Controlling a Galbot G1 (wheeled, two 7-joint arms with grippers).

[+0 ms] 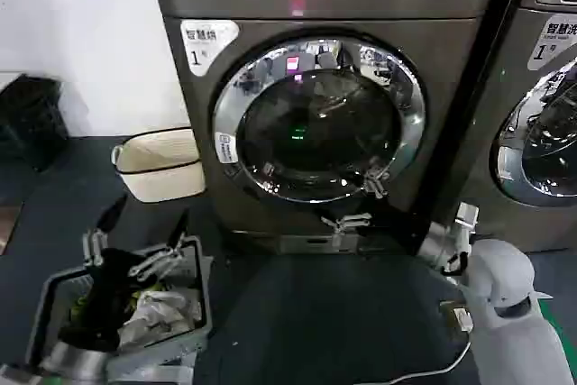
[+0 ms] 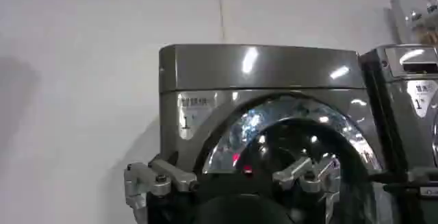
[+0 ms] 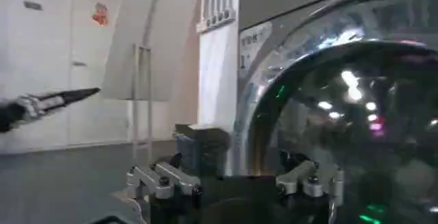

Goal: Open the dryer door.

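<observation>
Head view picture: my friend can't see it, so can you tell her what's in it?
A dark grey-brown dryer with its round chrome-ringed dryer door shut. The right gripper, open, reaches up to the door's lower right rim. The left gripper, open, waits low on the left above a grey bin of clothes, with a cream basket behind.

- A laundry room: two front-loading machines (image 1: 315, 105) side by side.
- A laundry basket (image 1: 160, 164) sits on the dark floor (image 1: 297, 313) by a white wall (image 1: 81, 24).

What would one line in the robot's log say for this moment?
dryer door: shut | right gripper: open, at door's lower right rim | left gripper: open, low over basket
</observation>
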